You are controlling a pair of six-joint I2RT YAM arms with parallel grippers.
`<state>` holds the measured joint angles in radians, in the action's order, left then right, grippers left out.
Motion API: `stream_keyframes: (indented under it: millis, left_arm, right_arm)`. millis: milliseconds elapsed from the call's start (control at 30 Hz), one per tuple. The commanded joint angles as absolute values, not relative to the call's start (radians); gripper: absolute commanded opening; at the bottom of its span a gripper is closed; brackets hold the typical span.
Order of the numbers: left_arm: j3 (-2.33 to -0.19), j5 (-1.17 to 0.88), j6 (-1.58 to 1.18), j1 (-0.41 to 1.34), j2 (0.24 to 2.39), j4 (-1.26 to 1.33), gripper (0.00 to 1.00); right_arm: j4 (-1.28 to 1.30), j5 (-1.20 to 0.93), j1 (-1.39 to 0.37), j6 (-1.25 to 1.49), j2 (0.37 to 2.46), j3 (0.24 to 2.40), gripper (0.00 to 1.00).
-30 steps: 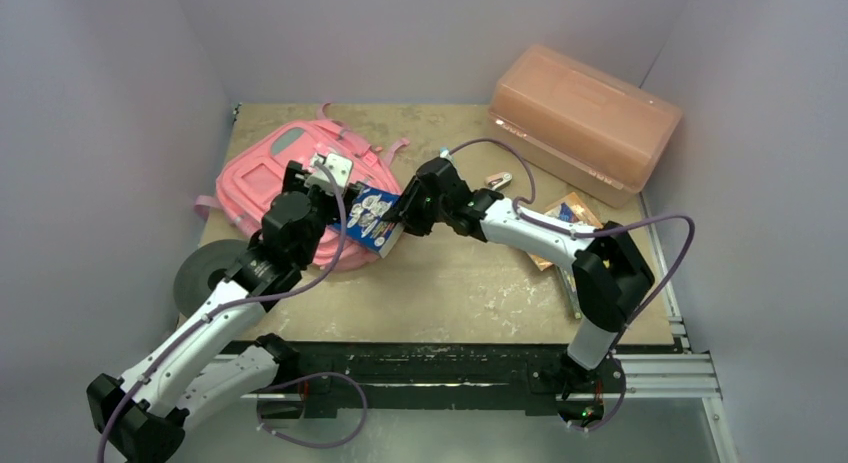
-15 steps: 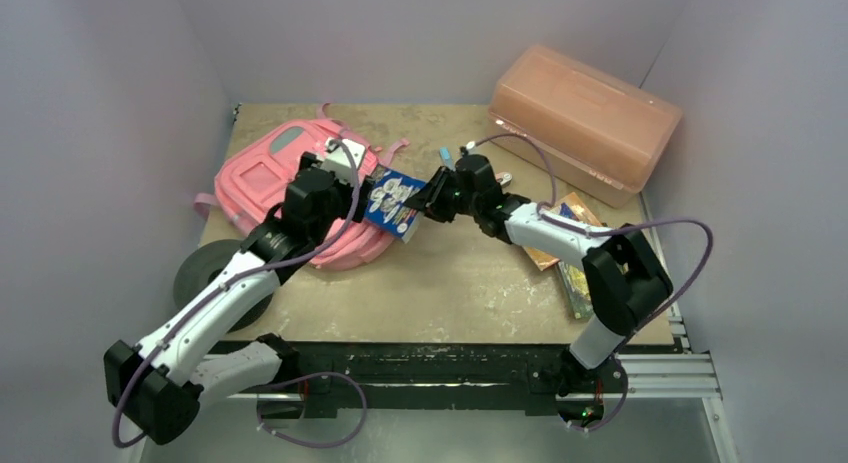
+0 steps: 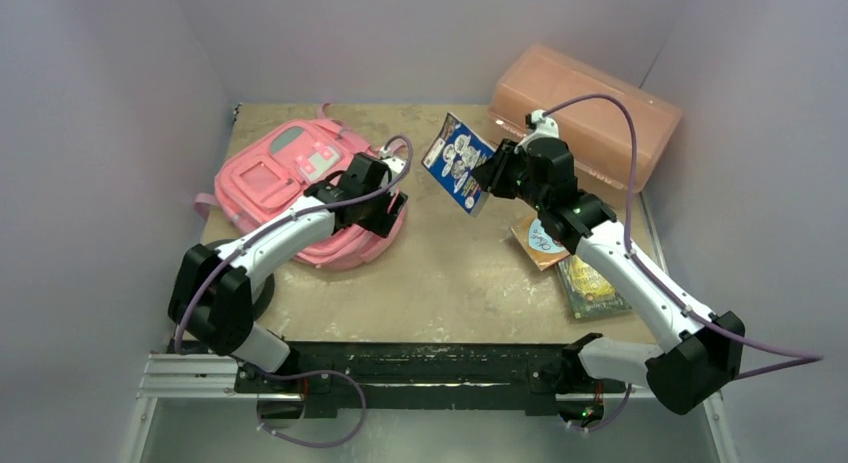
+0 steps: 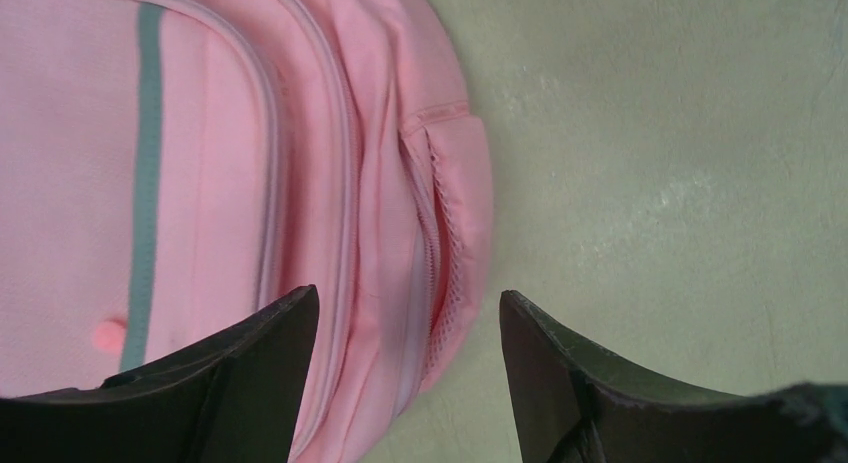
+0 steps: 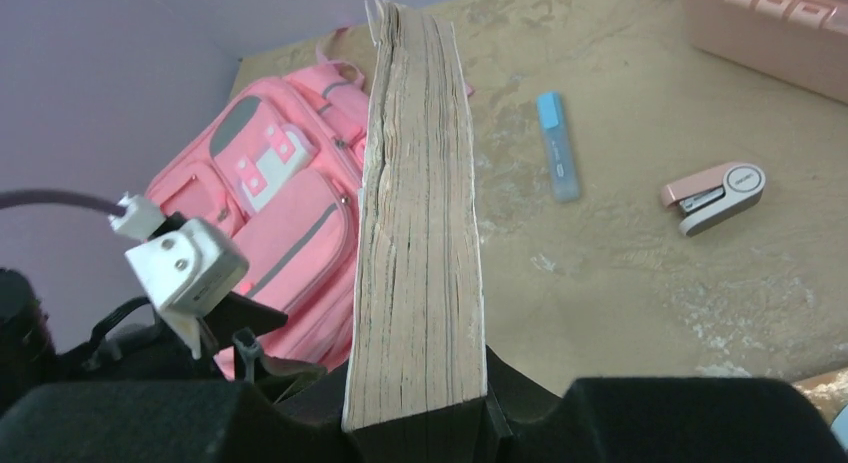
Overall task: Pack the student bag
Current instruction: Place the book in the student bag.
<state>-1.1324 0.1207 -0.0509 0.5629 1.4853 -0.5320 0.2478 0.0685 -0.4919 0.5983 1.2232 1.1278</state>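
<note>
The student bag (image 3: 290, 178), soft and pink with grey-and-white patches, lies flat at the table's left. My left gripper (image 3: 388, 211) hovers open over the bag's right edge. In the left wrist view the zipped side seam and mesh pocket of the bag (image 4: 380, 213) run between the fingers of that gripper (image 4: 405, 383), which hold nothing. My right gripper (image 3: 490, 180) is shut on a thick book with a blue cover (image 3: 456, 160), held in the air right of the bag. The book's page edge (image 5: 420, 223) stands upright in the right gripper (image 5: 420, 423).
A rigid orange-pink plastic box (image 3: 585, 118) stands at the back right. Two more books (image 3: 545, 241) (image 3: 592, 286) lie on the right side of the table. A blue highlighter (image 5: 558, 148) and a pink stapler (image 5: 715, 195) lie near the box.
The right gripper has lifted the book up and to the right, away from the bag. The left gripper has slid to the bag's right edge and lowered.
</note>
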Motion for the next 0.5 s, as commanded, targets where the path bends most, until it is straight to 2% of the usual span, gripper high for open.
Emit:
stream_keyframes:
  millis: [0,133,333,467]
  left_arm:
    - [-1.184,0.005,-0.067,0.557,1.538,-0.607,0.66]
    - [-1.208,0.068,-0.049,0.557,1.593,-0.638,0.56]
    - [-1.217,0.126,-0.030,0.556,1.606,-0.647,0.46]
    - [-1.212,0.150,-0.017,0.557,1.596,-0.644,0.34]
  right_arm:
    - [0.177,-0.018,-0.499,0.557,1.195,1.069,0.00]
    - [0.168,-0.075,-0.499,0.543,1.219,1.068,0.00]
    - [0.176,-0.112,-0.499,0.513,1.243,1.085,0.00]
    - [0.180,-0.141,-0.499,0.516,1.263,1.097,0.00]
